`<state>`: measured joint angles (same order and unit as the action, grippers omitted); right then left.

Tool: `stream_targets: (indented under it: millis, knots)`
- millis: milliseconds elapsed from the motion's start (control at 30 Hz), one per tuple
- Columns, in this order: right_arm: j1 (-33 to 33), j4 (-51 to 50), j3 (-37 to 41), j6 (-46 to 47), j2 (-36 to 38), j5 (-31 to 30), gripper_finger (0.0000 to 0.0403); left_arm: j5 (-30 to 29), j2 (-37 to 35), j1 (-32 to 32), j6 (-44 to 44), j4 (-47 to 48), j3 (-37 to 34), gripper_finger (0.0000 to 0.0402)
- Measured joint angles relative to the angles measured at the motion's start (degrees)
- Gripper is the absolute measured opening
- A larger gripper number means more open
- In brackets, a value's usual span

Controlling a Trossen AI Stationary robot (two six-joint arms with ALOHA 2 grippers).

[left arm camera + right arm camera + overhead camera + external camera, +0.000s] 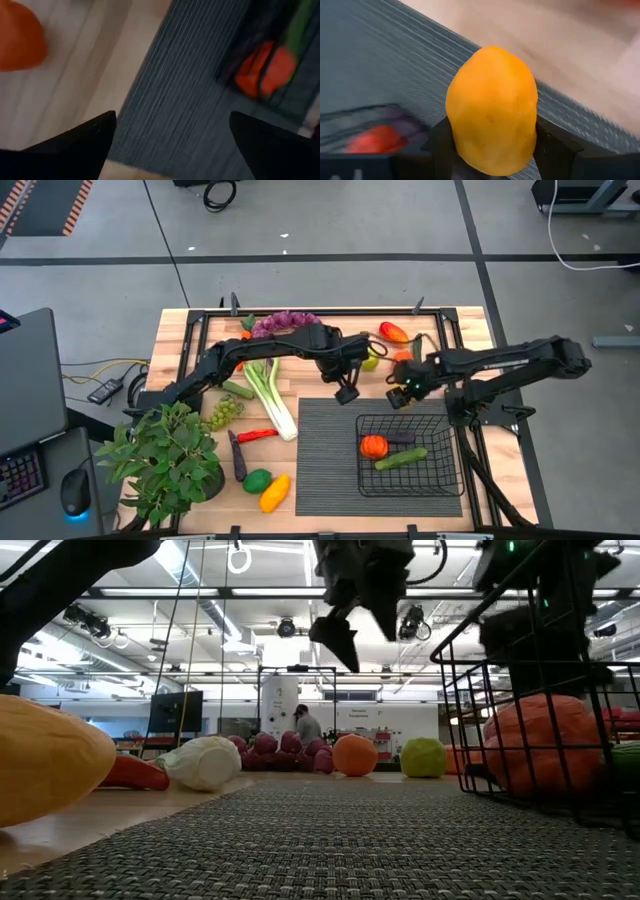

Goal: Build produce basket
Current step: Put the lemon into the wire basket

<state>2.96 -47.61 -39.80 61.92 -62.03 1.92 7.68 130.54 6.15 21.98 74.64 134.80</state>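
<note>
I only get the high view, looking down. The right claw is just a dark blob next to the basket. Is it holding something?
Observer: Yes. In its wrist view the right claw grips an orange fruit from both sides.
Operator: And the left claw, is it touching the mat?
Observer: No. The low view shows the left claw hanging open, well above the mat.

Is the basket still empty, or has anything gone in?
Not empty. The basket already holds a tomato, a cucumber and a dark piece I cannot identify.
</note>
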Motion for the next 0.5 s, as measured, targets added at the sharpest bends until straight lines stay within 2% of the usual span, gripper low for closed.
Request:
stream_targets:
  millis: [167, 300, 500]
  knots:
    - [0.01, -3.78, -7.00, -2.72, 3.56, -3.60, 0.0218, -0.94, -4.60, -0.31, 6.54, -7.06, 0.22, 0.0396]
    - [-0.38, -8.77, -12.90, -4.81, 4.49, -3.79, 0.0218, -4.80, -9.23, -1.03, 9.27, -9.10, 0.24, 0.0396]
    - [-5.43, -10.28, -19.46, -2.14, 5.47, 4.60, 0.0218, -10.59, -16.26, -2.36, 8.58, -9.89, 0.31, 0.0396]
